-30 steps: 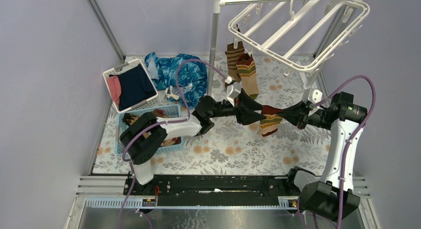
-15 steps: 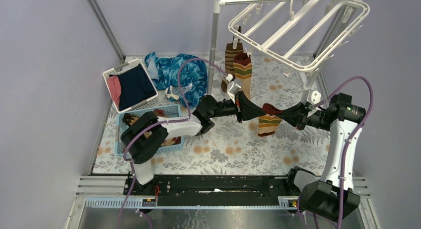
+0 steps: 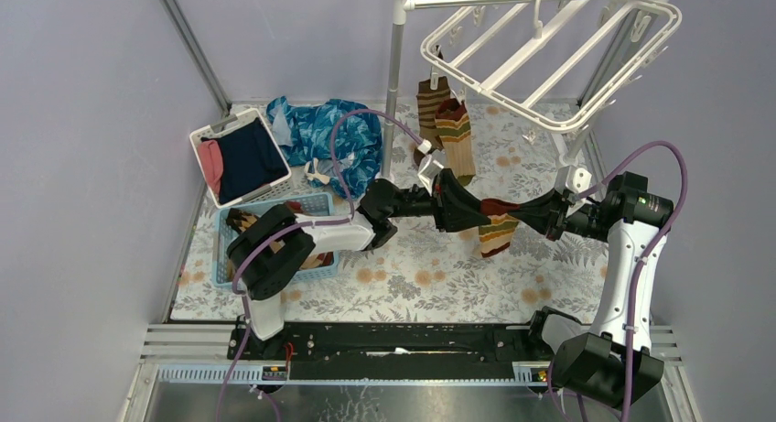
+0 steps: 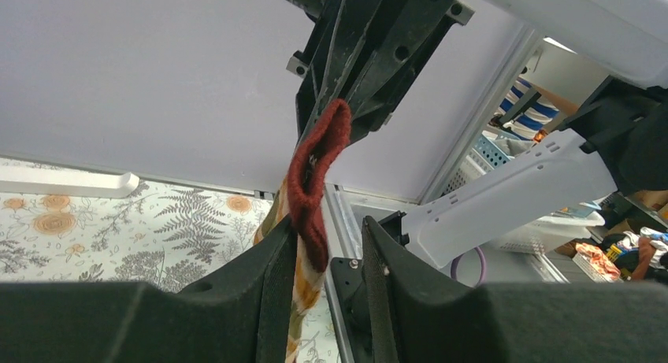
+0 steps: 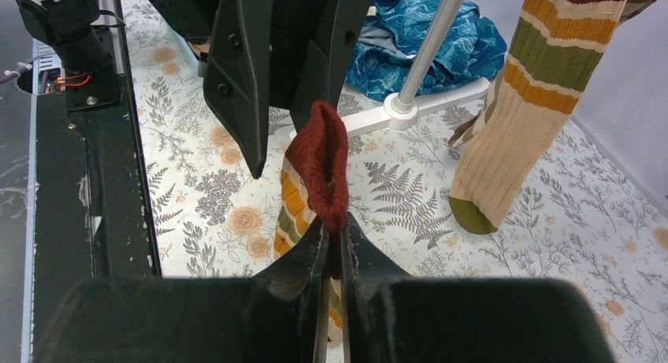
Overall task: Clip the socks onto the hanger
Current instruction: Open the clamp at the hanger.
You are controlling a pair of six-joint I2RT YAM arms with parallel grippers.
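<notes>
While the right gripper [image 5: 335, 238] is clamping the sock [image 5: 288, 220] by its red cuff [image 5: 321, 162], the left gripper [image 4: 327, 249] is straddling it, jaws apart, and should be closing just ahead of that grip.

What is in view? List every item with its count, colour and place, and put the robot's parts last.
hanger: one, white, hung top right
hung socks: two, tan and brown striped, clipped at the hanger's left corner
held sock: one, dark red cuff with orange and green bands, between the grippers
basket socks: count unclear, brown, in the blue basket
rack pole: one, grey-white, upright at centre back
blue cloth: one, patterned, left of the pole
white basket: one, far left
folded clothes: navy and pink, in the white basket
blue basket: one, under the left arm
table: floral cover
left gripper: black, open around the cuff
right gripper: black, pinching the cuff
</notes>
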